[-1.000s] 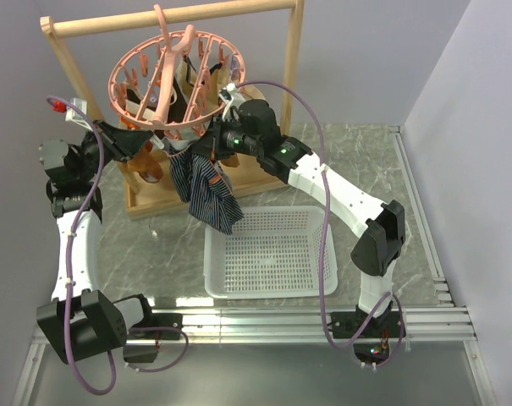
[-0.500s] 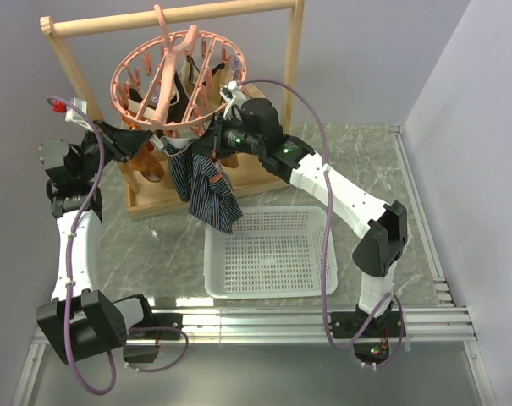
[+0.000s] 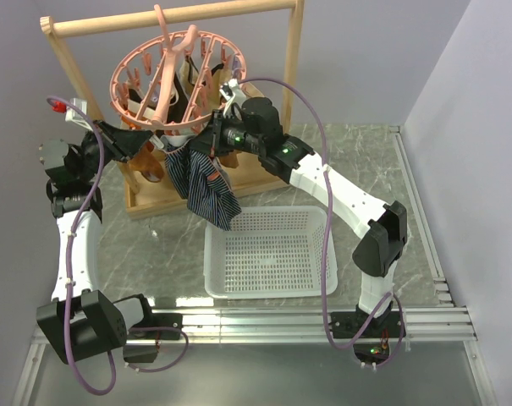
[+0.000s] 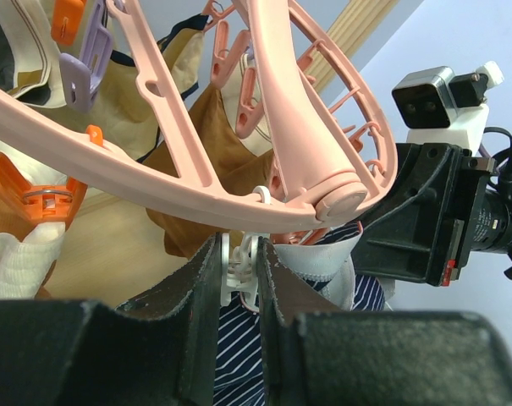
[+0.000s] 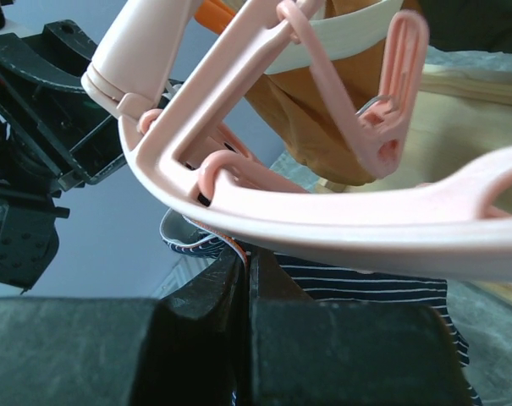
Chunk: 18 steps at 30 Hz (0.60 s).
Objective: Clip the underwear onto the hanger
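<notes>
The round pink hanger (image 3: pixel 167 80) hangs from the wooden rod, with tan and brown garments on it. The navy striped underwear (image 3: pixel 203 186) hangs below its front rim. My right gripper (image 3: pixel 206 145) is shut on the underwear's waistband (image 5: pixel 206 238) just under the ring (image 5: pixel 340 216). My left gripper (image 3: pixel 158 145) is shut on a white clip (image 4: pixel 240 272) under the ring (image 4: pixel 205 182), squeezing it; the striped cloth (image 4: pixel 239 355) lies just below the clip. I cannot tell whether the clip's tips hold the cloth.
A white mesh basket (image 3: pixel 271 252) sits on the marble table below the underwear. The wooden rack frame (image 3: pixel 296 59) and its base tray (image 3: pixel 145 199) stand behind. A tan garment (image 4: pixel 129 127) and a brown one (image 5: pixel 323 118) hang close by.
The right gripper has moved the waistband slightly left and up toward the left gripper; the underwear has swung left a little. The left arm has hardly moved.
</notes>
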Available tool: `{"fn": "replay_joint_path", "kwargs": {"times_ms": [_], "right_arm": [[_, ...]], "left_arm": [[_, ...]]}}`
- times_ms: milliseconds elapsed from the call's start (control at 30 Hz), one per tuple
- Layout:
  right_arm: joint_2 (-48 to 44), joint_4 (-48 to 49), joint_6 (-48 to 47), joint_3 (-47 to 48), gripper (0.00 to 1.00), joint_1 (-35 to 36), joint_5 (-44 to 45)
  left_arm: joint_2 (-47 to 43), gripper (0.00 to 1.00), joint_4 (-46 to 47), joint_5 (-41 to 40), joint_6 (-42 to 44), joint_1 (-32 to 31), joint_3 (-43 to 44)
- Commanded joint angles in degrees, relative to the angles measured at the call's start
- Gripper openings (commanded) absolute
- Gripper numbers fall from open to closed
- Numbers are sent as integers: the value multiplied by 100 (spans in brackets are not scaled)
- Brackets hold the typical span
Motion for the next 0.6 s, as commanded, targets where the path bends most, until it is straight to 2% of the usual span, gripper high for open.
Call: {"fn": "replay_joint_path", "kwargs": {"times_ms": [0, 567], "right_arm": [[20, 409, 162, 309, 0, 69, -131], [126, 576, 373, 388, 0, 86, -254]], "left_arm": [[-116, 0, 120, 109, -70, -16, -79], [-125, 0, 6, 100, 53, -25, -80]]}}
